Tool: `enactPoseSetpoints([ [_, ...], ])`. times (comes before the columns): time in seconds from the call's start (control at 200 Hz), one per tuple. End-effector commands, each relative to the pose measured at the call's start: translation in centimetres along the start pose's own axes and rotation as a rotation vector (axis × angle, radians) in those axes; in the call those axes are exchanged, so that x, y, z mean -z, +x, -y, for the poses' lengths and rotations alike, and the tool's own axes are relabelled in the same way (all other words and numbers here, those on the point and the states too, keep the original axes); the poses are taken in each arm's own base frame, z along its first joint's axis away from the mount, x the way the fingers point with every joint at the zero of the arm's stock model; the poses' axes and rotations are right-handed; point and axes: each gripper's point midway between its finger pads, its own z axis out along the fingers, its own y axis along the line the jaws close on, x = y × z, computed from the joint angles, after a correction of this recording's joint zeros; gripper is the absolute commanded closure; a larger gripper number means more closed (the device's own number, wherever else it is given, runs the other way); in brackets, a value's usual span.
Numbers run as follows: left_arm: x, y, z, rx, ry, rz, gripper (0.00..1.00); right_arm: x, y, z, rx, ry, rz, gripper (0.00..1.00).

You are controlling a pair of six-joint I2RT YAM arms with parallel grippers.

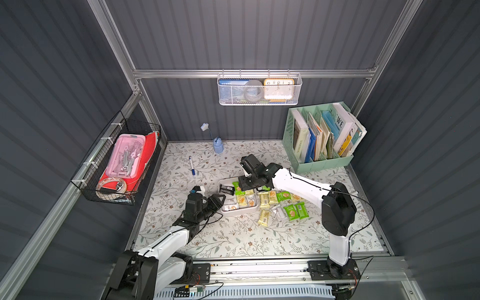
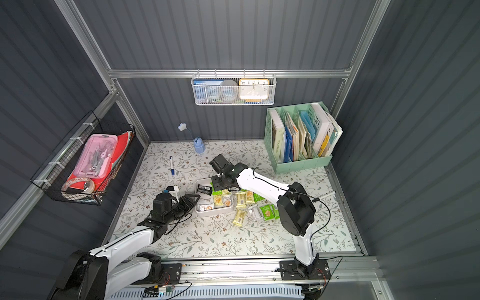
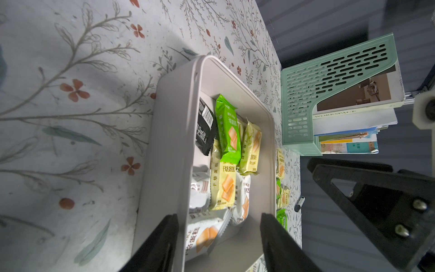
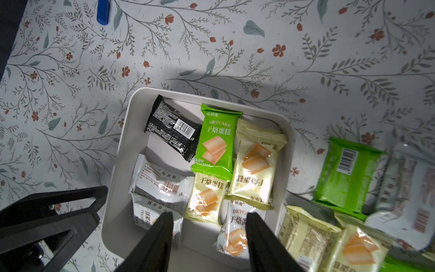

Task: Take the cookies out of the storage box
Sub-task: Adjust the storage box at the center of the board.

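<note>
- In both top views the storage box (image 1: 239,211) sits mid-counter (image 1: 233,241). A pile of cookies (image 1: 291,211) lies just beside it on the right arm's side, so I'd guess we're about halfway through.
- Left wrist view: the left hand (image 3: 219,215) is partly spread with nothing in it, parked at the box's end wall. My read is it's there to stop the box sliding around.
- Right wrist view: the right hand (image 4: 209,214) hangs over the box, jaws apart and empty, lined up over a white packet (image 4: 235,226), probably the next grab. The black packet (image 4: 174,131) and a few others are still inside.
</note>
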Motion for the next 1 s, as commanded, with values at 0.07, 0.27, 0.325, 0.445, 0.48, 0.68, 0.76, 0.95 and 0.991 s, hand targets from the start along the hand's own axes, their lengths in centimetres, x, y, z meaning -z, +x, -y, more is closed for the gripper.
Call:
enactPoseSetpoints([
  [0.07,1.6,-1.9,-1.7,0.035,-0.144,0.119,0.38,-1.8,0.7,-0.6,0.008,0.041,-0.063,0.45],
  [0.27,4.0,-3.3,-3.6,0.190,-0.214,0.275,0.38,-3.9,0.5,-0.6,0.045,0.115,-0.102,0.45],
  [0.325,4.2,-3.5,-4.0,0.207,-0.225,0.296,0.38,-4.5,0.4,-0.4,0.043,0.129,-0.100,0.45],
  [0.445,4.4,-3.7,-4.1,0.217,-0.232,0.309,0.38,-5.9,0.3,-0.4,0.032,0.139,-0.094,0.45],
  [0.48,4.3,-3.7,-4.2,0.219,-0.234,0.311,0.38,-6.2,0.3,-0.4,0.028,0.139,-0.093,0.44],
  [0.68,4.1,-4.0,-3.9,0.218,-0.221,0.319,0.38,-7.7,0.2,0.6,0.032,0.204,-0.105,0.42],
  [0.76,3.9,-4.0,-4.0,0.219,-0.222,0.318,0.38,-8.3,0.3,1.0,0.040,0.229,-0.109,0.41],
  [0.95,3.8,-3.9,-4.1,0.220,-0.226,0.312,0.38,-9.4,0.7,2.0,0.050,0.288,-0.119,0.41],
  [0.991,3.8,-3.9,-4.1,0.222,-0.225,0.312,0.38,-9.6,0.9,2.2,0.050,0.293,-0.122,0.41],
])
